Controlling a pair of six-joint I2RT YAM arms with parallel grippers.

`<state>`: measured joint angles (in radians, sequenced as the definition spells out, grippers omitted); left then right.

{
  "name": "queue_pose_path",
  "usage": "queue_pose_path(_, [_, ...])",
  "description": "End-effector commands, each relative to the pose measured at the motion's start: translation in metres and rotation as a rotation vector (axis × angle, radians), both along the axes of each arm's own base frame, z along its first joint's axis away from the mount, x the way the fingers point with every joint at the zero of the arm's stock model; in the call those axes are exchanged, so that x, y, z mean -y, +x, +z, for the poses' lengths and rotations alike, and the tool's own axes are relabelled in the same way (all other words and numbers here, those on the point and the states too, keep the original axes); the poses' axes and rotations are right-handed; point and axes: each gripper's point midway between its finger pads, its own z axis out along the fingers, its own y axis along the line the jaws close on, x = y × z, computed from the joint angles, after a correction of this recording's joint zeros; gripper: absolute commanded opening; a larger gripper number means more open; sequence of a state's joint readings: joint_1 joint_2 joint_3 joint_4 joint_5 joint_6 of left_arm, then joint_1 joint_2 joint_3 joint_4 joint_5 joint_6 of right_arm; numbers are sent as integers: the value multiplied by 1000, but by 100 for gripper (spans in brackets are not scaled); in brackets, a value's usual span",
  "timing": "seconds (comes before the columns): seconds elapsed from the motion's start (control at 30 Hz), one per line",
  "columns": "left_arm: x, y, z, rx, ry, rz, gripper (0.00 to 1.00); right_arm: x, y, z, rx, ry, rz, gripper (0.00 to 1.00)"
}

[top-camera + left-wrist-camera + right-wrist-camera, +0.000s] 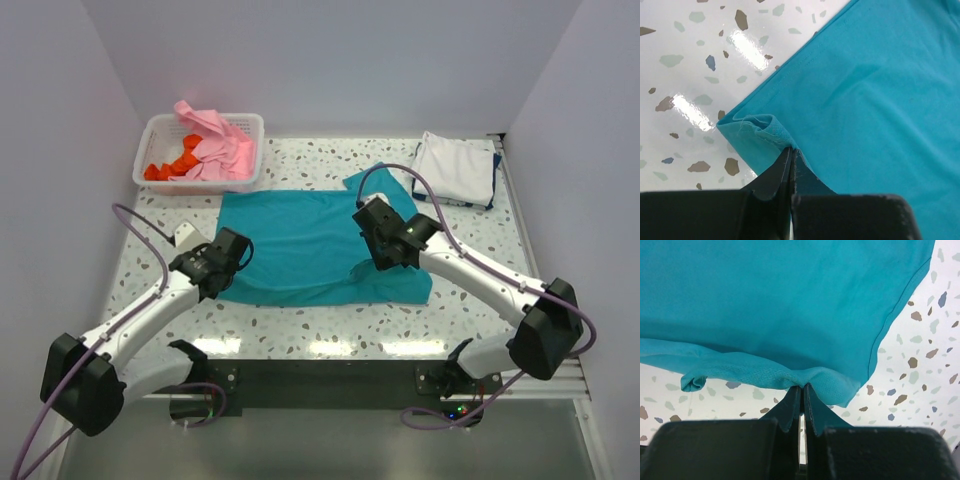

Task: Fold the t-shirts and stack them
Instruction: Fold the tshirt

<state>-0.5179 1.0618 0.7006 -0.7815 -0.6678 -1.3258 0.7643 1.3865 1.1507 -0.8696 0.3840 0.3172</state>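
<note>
Left hand (791, 150) closed tight, right hand (802, 387) closed tight, both angled inward

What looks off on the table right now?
Nothing spilled or damaged. The pink t-shirt spills over the basket rim, and the teal t-shirt is rumpled along its near edge where the left claw and right claw pinch it.

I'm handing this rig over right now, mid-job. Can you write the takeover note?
Both are shut: left gripper on the teal shirt at its left edge, right gripper on its right edge.
The teal shirt lies spread mid-table, not yet folded.
Done: white shirt folded on a dark blue shirt, far right.
Left: fold and stack the teal one, then the pink shirt and orange-red shirt in the basket, far left.
</note>
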Motion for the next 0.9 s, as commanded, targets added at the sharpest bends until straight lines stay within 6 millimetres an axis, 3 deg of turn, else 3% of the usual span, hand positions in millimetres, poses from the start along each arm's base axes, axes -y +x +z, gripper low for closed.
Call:
queue_pose_path(0.0, [-6, 25, 19, 79, 34, 17, 0, -7, 22, 14, 50, 11, 14, 0])
queue_pose_path(0.33, [-16, 50, 15, 87, 34, 24, 0, -18, 46, 14, 46, -2, 68, 0])
queue_pose_path(0.87, [-29, 72, -11, 14, 26, 19, 0, -27, 88, 2, 10, -30, 66, 0])
